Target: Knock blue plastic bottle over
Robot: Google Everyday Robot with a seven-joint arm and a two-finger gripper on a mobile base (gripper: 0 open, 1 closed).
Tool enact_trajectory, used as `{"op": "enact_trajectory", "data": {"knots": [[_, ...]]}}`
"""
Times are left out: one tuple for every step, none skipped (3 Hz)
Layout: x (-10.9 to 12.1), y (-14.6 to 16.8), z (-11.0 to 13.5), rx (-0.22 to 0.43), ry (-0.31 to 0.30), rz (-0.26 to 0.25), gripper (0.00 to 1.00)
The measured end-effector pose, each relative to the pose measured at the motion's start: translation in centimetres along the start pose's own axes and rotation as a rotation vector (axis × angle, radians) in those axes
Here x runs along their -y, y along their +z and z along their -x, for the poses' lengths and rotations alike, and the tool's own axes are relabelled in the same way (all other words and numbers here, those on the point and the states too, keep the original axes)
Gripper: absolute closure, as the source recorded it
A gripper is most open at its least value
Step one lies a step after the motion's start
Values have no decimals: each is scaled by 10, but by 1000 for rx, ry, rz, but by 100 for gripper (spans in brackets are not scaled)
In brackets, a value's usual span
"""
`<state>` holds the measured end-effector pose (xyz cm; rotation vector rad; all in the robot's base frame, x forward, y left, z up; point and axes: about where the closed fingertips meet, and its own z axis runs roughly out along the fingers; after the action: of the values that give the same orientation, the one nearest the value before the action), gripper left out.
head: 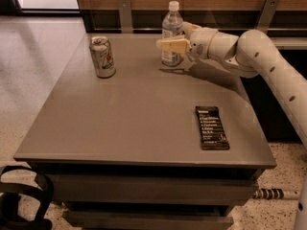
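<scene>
The blue plastic bottle stands upright at the far middle of the table, clear with a white cap and a pale label. My gripper reaches in from the right at label height. One tan finger lies across the front of the bottle's lower half. The other finger shows just behind the bottle's right side. The fingers are apart, with the bottle between them. I cannot tell if they touch it.
A silver-green soda can stands upright at the far left of the grey table. A dark snack bar lies flat at the near right. A wooden wall with metal brackets runs behind the table.
</scene>
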<state>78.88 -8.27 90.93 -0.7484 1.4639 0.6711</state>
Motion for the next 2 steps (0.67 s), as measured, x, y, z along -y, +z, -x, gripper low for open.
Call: {"op": "enact_trajectory", "data": {"knots": [[-2, 3, 0, 1, 1, 4, 43], [-4, 5, 0, 1, 1, 8, 65]]}}
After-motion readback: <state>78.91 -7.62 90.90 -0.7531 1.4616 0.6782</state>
